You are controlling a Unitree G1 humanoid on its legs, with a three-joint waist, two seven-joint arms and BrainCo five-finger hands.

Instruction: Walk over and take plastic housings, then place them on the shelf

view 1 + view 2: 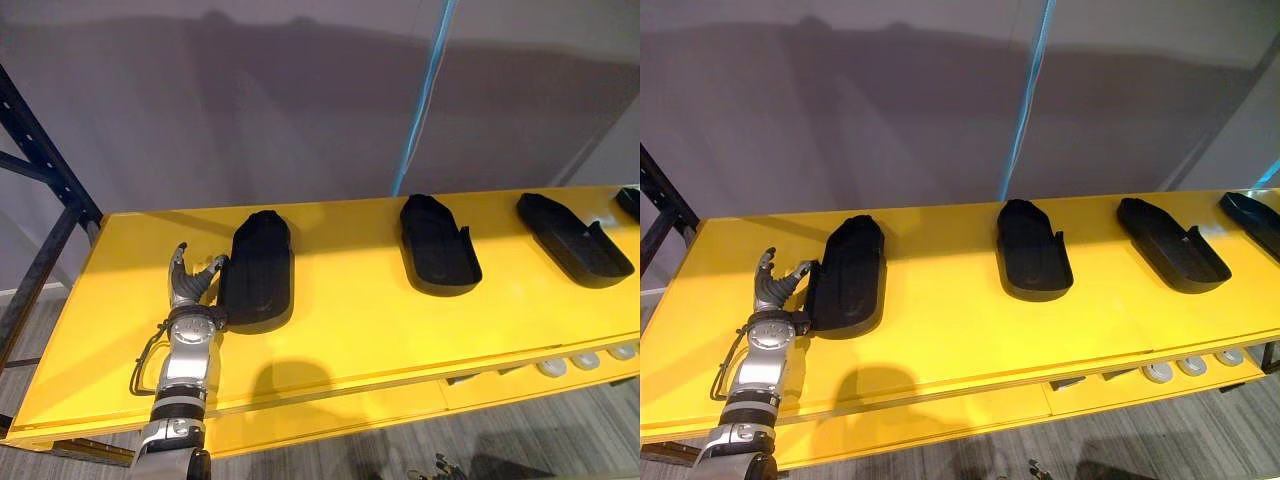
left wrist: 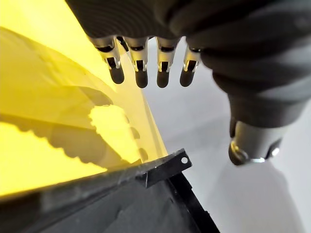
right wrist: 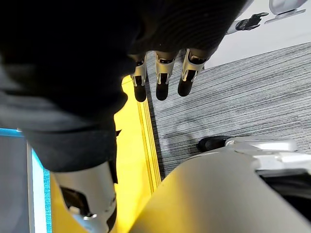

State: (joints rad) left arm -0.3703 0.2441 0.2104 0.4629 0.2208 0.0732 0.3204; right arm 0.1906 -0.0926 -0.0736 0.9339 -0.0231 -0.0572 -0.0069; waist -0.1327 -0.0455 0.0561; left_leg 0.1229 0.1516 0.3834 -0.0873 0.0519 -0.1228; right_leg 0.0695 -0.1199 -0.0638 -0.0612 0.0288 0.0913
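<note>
So, a long yellow shelf (image 1: 360,330) was seen in front of a grey wall (image 1: 250,100), with black plastic housings laid out in a row along it, all well apart from each other. The leftmost housing (image 1: 258,272) was lying flat near the shelf's left end. The second housing (image 1: 437,245) was placed around the middle and the third housing (image 1: 573,240) further right. A fourth housing (image 1: 1255,218) was cut off at the right edge of the head views. None of them was being held.

The left hand (image 1: 190,285) was raised over the shelf just beside the leftmost housing, on its left. Its fingers (image 2: 141,68) were stretched out straight and spread, with nothing gripped. The thumb tip was pointed right at the housing's edge, but actual contact couldn't be made out.

The right hand (image 3: 163,73) was seen in its own wrist view, hung low beside the shelf's front edge over the grey striped floor (image 3: 252,97). Its fingers were relaxed and kept apart, with nothing held.

Other bits: a dark blue rack upright (image 1: 40,160) was seen at the shelf's left end, and a light blue strip (image 1: 420,100) ran down the wall. A few white round parts (image 1: 585,360) were tucked on a lower level under the right side.
</note>
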